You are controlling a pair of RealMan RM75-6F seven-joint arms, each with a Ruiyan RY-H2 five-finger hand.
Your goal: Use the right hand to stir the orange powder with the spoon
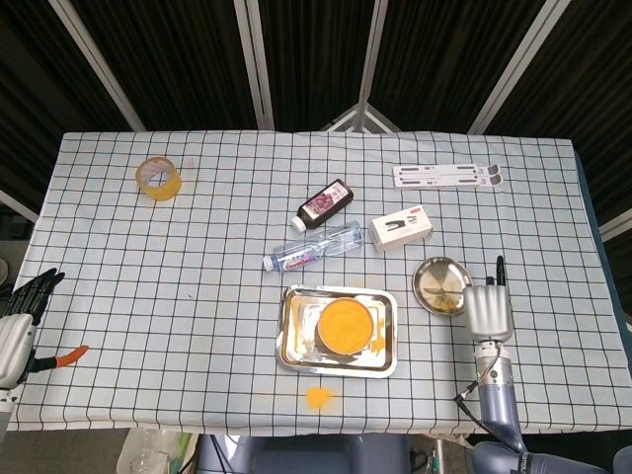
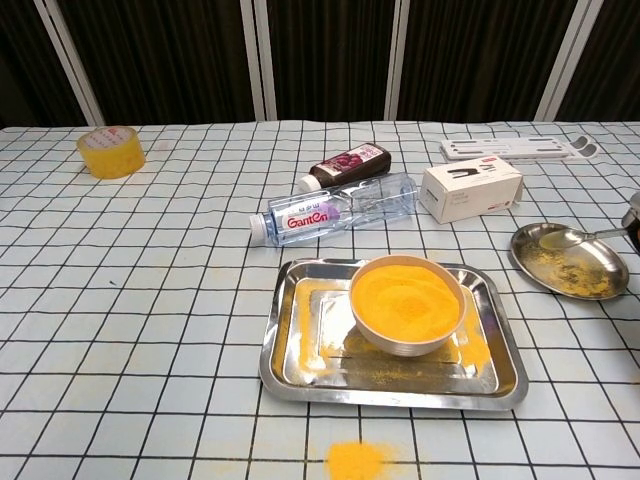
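A white bowl of orange powder (image 1: 345,326) (image 2: 406,300) stands in a steel tray (image 1: 292,341) (image 2: 290,365) near the table's front. The spoon (image 2: 572,237) lies with its bowl in a small round metal dish (image 1: 441,284) (image 2: 570,268) right of the tray. Its handle runs right to my right hand (image 1: 489,308) (image 2: 633,215), which holds it beside the dish; the chest view shows only a sliver of the hand at the frame edge. My left hand (image 1: 22,314) sits at the table's left edge, fingers spread, holding nothing.
Spilled orange powder (image 1: 317,396) (image 2: 357,460) lies in front of the tray. Behind it are a lying water bottle (image 1: 314,249), a dark bottle (image 1: 324,204) and a white box (image 1: 402,228). Far left is a tape roll (image 1: 158,178). The orange tip at the left is the left hand's thumb.
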